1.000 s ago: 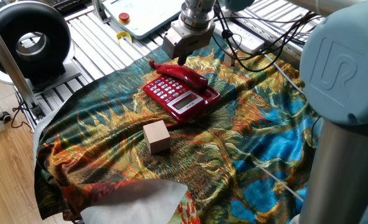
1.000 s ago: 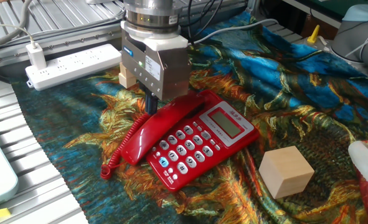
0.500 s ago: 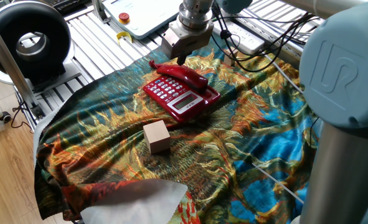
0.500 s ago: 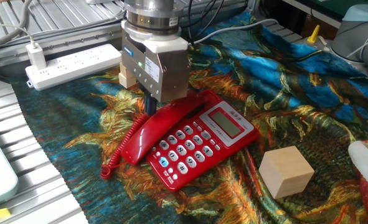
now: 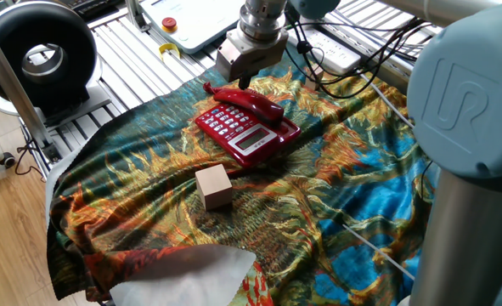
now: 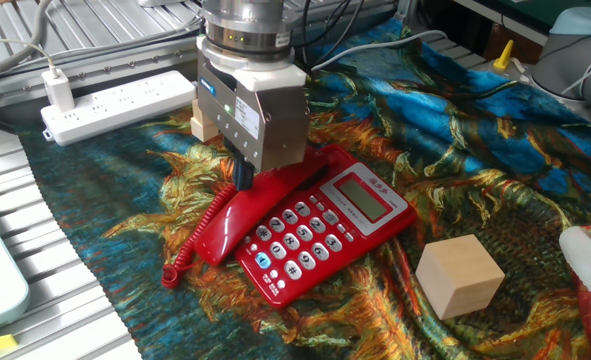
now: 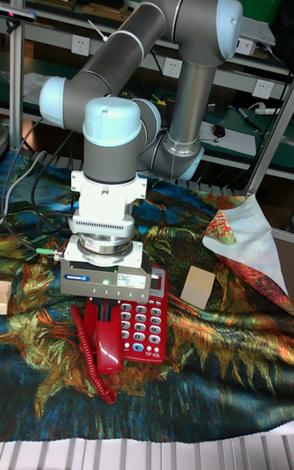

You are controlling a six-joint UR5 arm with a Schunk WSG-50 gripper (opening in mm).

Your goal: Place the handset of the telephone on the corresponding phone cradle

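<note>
Your gripper [image 6: 243, 172] hangs directly over the handset [image 6: 260, 200], its body square above the far end of the phone. In the other fixed view you can see one dark finger [image 6: 242, 175] reaching down to the handset's top edge; the second finger is hidden behind the gripper body, so you cannot tell whether the jaws are parted or clenched — nor whether that finger actually touches the plastic.

The handset lies lengthwise along the phone cradle [image 6: 237, 212], on the side of the telephone [image 6: 320, 228] away from the keypad and the grey display. It looks seated there, level with the base, its red coiled cord [image 6: 190, 245] trailing off onto the cloth beside it.

From the tall fixed view you look down the arm: the gripper [image 7: 106, 300] covers the upper part of the handset [image 7: 106, 341], whose lower end shows beside the keypad.

A wooden cube [image 6: 459, 276] sits on the patterned cloth [image 6: 495, 160], near the telephone but apart from it. A white power strip [image 6: 115, 103] lies on the metal table beyond the cloth's edge.
</note>
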